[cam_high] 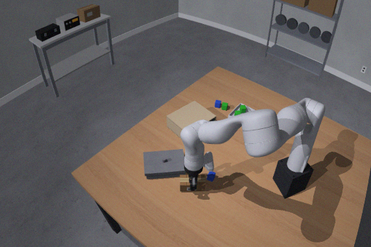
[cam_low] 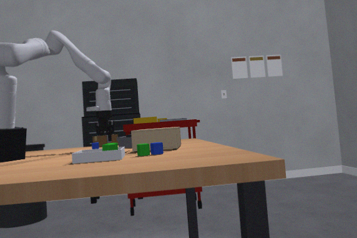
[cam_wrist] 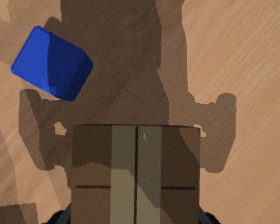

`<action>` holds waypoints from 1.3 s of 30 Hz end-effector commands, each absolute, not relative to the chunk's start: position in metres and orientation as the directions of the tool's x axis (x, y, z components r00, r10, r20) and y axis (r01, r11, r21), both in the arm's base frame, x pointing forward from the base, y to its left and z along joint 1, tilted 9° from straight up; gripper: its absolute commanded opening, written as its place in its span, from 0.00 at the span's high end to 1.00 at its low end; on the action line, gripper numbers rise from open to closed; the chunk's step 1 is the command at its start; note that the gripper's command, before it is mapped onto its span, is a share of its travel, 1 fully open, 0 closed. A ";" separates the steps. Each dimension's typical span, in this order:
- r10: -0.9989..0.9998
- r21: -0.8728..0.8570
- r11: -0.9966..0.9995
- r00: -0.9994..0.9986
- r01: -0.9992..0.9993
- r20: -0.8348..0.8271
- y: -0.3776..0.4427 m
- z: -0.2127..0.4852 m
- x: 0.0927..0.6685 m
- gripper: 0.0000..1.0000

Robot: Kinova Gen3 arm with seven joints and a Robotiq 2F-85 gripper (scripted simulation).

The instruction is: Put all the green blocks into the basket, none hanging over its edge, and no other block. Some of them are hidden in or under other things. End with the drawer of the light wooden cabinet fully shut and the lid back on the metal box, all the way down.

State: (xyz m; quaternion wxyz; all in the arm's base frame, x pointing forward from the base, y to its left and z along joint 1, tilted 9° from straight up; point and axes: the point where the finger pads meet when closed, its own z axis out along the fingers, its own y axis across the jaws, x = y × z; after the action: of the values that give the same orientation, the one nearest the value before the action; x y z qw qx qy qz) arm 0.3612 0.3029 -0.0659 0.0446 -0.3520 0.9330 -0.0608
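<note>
My gripper (cam_high: pixel 193 187) (cam_low: pixel 105 135) (cam_wrist: pixel 135 218) is shut on a brown cardboard box (cam_high: pixel 184 186) (cam_low: pixel 100 140) (cam_wrist: pixel 91 162), low over the table; contact below is unclear. A blue block (cam_high: pixel 211 176) (cam_low: pixel 95 145) (cam_wrist: pixel 50 65) lies beside it. The white basket (cam_high: pixel 231 114) (cam_low: pixel 97 157) holds green blocks (cam_high: pixel 243 108) (cam_low: pixel 110 147), partly hidden by the arm. Another green block (cam_high: pixel 224 106) (cam_low: pixel 143 150) stands outside, beside a second blue block (cam_high: pixel 218 104) (cam_low: pixel 156 148). The lid (cam_high: pixel 155 162) lies on the metal box (cam_high: pixel 162 176). The light wooden cabinet (cam_high: pixel 191 113) (cam_low: pixel 156 139) has its drawer out of sight.
The wooden table (cam_high: pixel 130 195) (cam_low: pixel 203 167) carries everything. The grey metal box is just left of the cardboard box in the top view. The arm's black base (cam_high: pixel 290 179) (cam_low: pixel 12 144) stands at the right there, and the arm reaches over the space between cabinet and base.
</note>
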 end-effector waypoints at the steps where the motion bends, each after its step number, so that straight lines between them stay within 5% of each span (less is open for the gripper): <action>1: -0.662 -0.144 0.745 -0.748 -0.651 -0.042 0.303 -0.068 0.362 0.33; 39: -0.662 -0.144 0.745 -0.748 -0.651 -0.042 0.303 -0.074 0.363 0.33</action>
State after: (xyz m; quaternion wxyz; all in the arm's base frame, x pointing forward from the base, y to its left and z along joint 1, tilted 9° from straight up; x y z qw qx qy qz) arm 0.3623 0.3022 -0.0745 0.0447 -0.3520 0.9330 -0.0608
